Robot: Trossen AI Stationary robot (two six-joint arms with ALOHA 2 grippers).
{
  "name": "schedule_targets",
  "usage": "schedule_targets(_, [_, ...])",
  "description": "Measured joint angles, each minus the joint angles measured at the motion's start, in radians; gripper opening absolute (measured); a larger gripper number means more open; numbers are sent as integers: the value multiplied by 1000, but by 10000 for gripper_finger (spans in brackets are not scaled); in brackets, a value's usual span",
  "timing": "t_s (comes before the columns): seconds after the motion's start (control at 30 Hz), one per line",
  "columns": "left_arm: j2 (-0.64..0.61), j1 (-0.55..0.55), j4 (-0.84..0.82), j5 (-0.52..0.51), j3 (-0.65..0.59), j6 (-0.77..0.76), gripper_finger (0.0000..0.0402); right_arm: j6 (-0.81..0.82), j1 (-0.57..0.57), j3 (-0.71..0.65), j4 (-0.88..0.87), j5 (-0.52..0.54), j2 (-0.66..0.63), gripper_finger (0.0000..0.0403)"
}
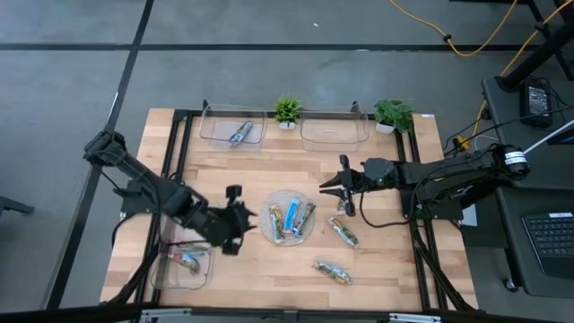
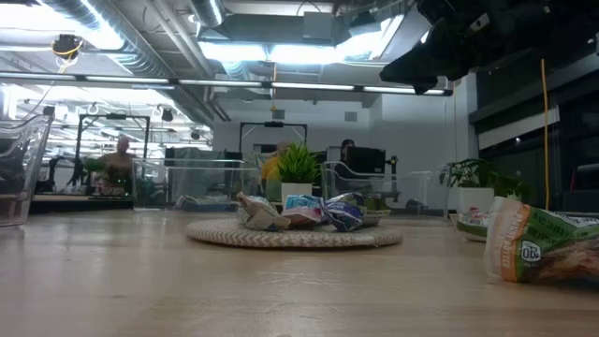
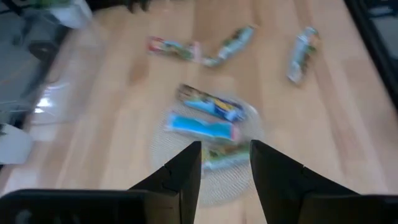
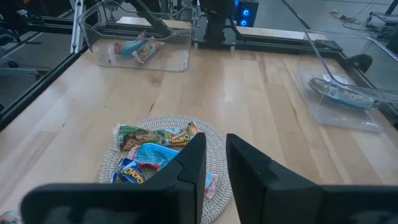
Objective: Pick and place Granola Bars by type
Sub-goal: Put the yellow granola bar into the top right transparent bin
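Lower left: clear tray (image 1: 184,266) with two bars (image 1: 186,258), evidently sorted. Lower centre-right: two green bars (image 1: 333,271) loose on the table (image 1: 386,260), unsorted. Centre: round plate (image 1: 268,207) heaped with remaining bars (image 1: 291,218); left gripper (image 1: 248,221) beside it, fingers apart, empty; right gripper (image 1: 335,189), narrow gap, empty. Top: tray (image 1: 212,130) with a blue bar (image 1: 240,133).

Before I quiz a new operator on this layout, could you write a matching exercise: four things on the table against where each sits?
Things:
1. round plate
2. tray with one bluish bar
3. tray with two bars
4. two green bars

Places:
A. near-left corner
B. bare wood, right of the plate
C. far edge, left side
D. table's middle

Pairs: 1-D; 2-C; 3-A; 4-B
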Motion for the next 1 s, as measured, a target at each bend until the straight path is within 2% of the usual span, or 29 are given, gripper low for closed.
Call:
schedule_targets(0.07, [0,39,22,12,0,23,130,1,0,0,0,0,0,67])
schedule_targets(0.27, [0,124,38,208,0,96,130,2,0,0,0,0,0,67])
schedule_targets(0.4, [0,147,53,272,0,187,130,2,0,0,0,0,0,67])
schedule_targets(0.67, [33,191,104,281,0,271,130,-1,0,0,0,0,1,67])
schedule_targets(0.8, [111,199,109,280,-1,303,130,-5,0,0,0,0,1,67])
schedule_targets(1.0, [253,196,250,204,-1,401,129,-6,0,0,-1,3,1,67])
